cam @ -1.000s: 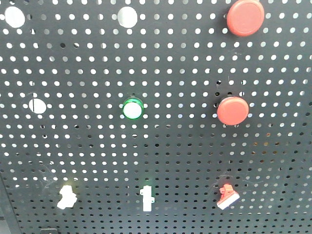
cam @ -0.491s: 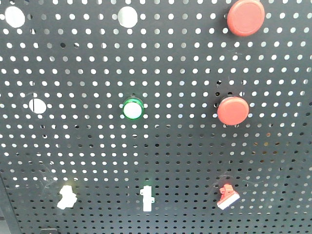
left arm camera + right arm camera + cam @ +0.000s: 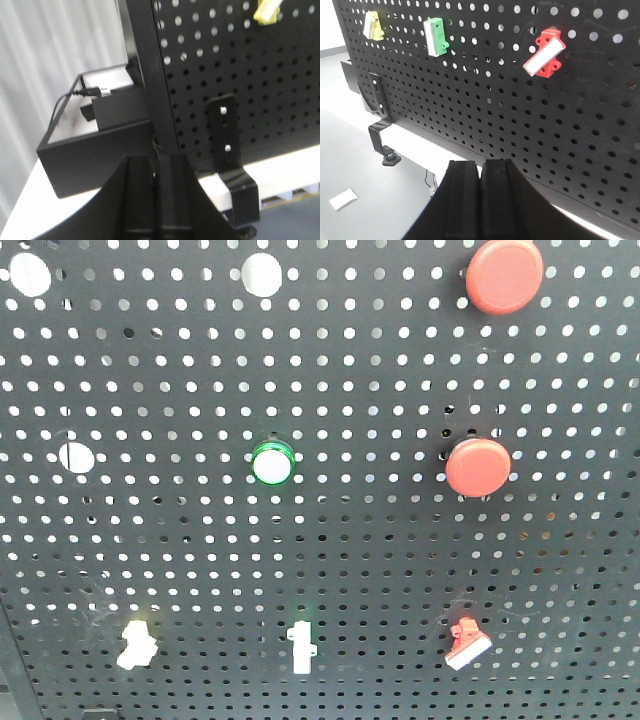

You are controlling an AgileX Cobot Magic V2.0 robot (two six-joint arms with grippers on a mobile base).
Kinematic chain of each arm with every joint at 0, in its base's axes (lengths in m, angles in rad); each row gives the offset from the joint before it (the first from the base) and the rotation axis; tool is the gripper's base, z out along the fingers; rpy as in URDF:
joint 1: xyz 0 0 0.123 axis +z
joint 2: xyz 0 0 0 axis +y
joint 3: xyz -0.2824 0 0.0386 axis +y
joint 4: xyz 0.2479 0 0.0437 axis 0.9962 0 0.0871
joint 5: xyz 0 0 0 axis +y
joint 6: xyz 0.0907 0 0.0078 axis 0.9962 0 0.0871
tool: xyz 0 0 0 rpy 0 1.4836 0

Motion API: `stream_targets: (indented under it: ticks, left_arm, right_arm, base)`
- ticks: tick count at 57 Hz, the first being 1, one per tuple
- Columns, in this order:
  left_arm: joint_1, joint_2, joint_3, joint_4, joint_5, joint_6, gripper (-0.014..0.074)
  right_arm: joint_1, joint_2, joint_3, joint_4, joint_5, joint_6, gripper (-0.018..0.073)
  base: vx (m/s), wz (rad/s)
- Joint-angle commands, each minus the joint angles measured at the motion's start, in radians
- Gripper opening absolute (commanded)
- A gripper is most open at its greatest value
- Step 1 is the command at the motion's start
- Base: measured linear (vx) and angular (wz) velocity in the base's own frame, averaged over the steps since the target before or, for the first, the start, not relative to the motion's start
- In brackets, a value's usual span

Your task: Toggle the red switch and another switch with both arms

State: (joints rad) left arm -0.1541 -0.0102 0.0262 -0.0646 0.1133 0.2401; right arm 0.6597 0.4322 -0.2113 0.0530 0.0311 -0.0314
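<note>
Right end effector, closed, sits below the red switch.

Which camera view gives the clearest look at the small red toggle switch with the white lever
The right wrist view: the small red toggle switch with the white lever appears large and sharp, red base and tilted lever both plain on the black perforated panel. The front view shows it smaller, near the bottom right. The left wrist view does not show it.
</note>
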Motion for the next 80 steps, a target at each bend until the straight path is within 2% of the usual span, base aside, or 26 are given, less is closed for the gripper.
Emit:
stream_targets:
  ticks: [1, 27, 32, 37, 44, 51, 57, 61, 67, 80]
  left_arm:
    - [0.002, -0.018, 0.019, -0.001, -0.063, -0.009, 0.0003]
    - [0.002, -0.018, 0.019, -0.001, -0.055, -0.009, 0.0003]
    - [0.002, -0.018, 0.019, -0.001, -0.055, -0.009, 0.0003]
    - [0.002, -0.018, 0.019, -0.001, -0.055, -0.009, 0.0003]
    - [0.002, -0.018, 0.019, -0.001, -0.055, -0.009, 0.0003]
    - [0.002, -0.018, 0.019, -0.001, -0.055, -0.009, 0.0003]
    - [0.002, -0.018, 0.019, -0.001, -0.055, -0.009, 0.0003]
    - [0.002, -0.018, 0.019, -0.001, -0.055, -0.009, 0.0003]
    - [0.002, -0.018, 0.019, -0.001, -0.055, -0.009, 0.0003]
    - [0.002, -0.018, 0.019, -0.001, -0.055, -0.009, 0.0003]
  right_arm:
    - [-0.004, 0.003, -0.031, -0.004, -0.087, -0.003, -0.0006]
    - [-0.004, 0.003, -0.031, -0.004, -0.088, -0.004, -0.0006]
    - [-0.016, 0.003, -0.028, -0.013, -0.092, -0.055, -0.0006]
    - [-0.121, 0.003, -0.007, -0.007, -0.126, -0.108, -0.0006]
    - [-0.337, -0.021, 0.079, -0.007, -0.211, -0.103, -0.0006]
    - [-0.534, -0.140, 0.160, -0.007, -0.273, -0.103, -0.0006]
    - [-0.666, -0.286, 0.218, -0.007, -0.273, -0.095, -0.0006]
    - [-0.722, -0.368, 0.250, -0.007, -0.272, -0.080, -0.0006]
    - [-0.783, -0.452, 0.248, -0.014, -0.171, -0.079, -0.0006]
    - [-0.783, -0.452, 0.248, -0.013, -0.170, -0.078, -0.0006]
  base:
    - [0.00, 0.00]
    - [0.00, 0.00]
    - [0.00, 0.00]
    - [0.00, 0.00]
    - [0.00, 0.00]
    - [0.00, 0.00]
    - [0.00, 0.00]
    - [0.00, 0.00]
    - [0.00, 0.00]
    - [0.00, 0.00]
